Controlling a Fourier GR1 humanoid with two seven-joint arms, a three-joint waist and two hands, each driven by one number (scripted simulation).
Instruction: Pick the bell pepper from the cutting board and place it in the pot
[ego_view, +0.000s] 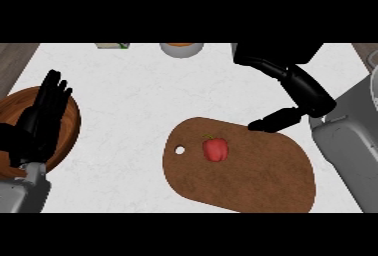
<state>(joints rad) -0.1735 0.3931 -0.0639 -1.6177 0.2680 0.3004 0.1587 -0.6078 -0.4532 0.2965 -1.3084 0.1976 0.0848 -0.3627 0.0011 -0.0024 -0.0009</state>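
In the head view, the right hand (284, 85) hangs over the far right edge of the cutting board (258, 175), its fingers stretched out to the far left beyond the board with nothing between them and the thumb, only the thumb's tip at the board's rim. The bell pepper (215, 149) lies on the board, down and to the left of that hand and well apart from it, near the board's hanging hole. To do the pick well, the hand probably needs to travel left and toward the robot, over the pepper, and close across its narrow sides. The left hand (43, 112) rests released, fingers straight, over a brown round vessel (70, 135) at the left edge; its contents are hidden. Beyond the right hand, a small orange-filled bowl (181, 48) sits at the counter's far edge.
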